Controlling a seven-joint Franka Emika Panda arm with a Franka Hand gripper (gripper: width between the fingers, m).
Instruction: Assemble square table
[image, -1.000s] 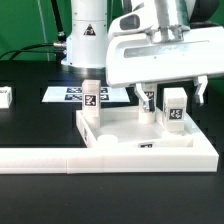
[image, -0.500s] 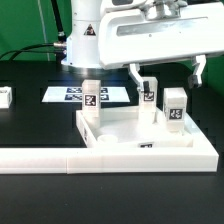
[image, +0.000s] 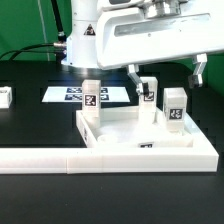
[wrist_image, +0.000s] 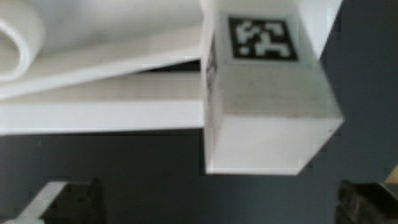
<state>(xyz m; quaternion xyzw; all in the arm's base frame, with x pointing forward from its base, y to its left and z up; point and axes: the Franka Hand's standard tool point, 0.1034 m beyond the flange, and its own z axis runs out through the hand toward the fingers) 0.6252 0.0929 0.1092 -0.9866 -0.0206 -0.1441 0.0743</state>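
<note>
Nearest in the exterior view, the long white L-shaped rail (image: 40, 158) is laid across the black bench (image: 30, 125). The tabletop (image: 190, 148) is set just behind its end, rim upward. Three tagged legs are seen upright at the tabletop's far side. The left leg (image: 91, 96) is at the corner toward the exterior view's left and the right leg (image: 176, 108) at the opposite corner. The middle leg (image: 149, 90) is between them, further back; whether it touches the tabletop cannot be told.

The tool (image: 165, 73) is held tilted above the middle and right legs, its jaws spread wide, nothing gripped. In the wrist view a tagged leg (wrist_image: 267, 100) is seen ahead of the dark fingers (wrist_image: 63, 200), apart from both.

Further back, the marker board (image: 65, 93) is laid flat. A fourth leg (image: 5, 97) is placed well apart at the exterior view's left edge.
</note>
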